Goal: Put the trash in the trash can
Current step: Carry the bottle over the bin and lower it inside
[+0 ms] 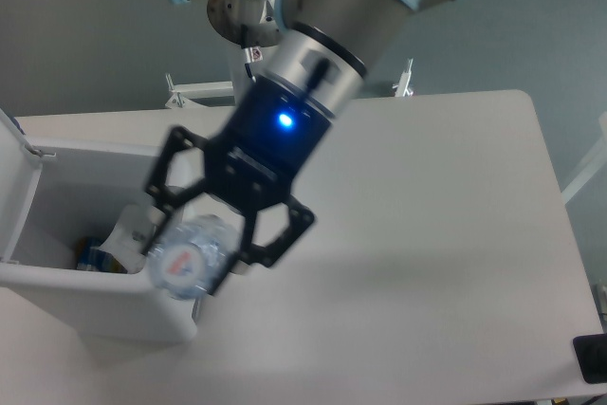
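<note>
The gripper [194,263] is closed around the crushed plastic bottle [190,261], with its black fingers on both sides. The bottle is clear and bluish, its round end with a white and red mark facing the camera. It hangs over the near right edge of the open trash can [85,305]. Inside the can lies a white carton [128,239].

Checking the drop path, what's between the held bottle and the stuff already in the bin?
The gripper's left finger and the bin's rim show between the bottle and the bin's contents in the camera view.
</note>
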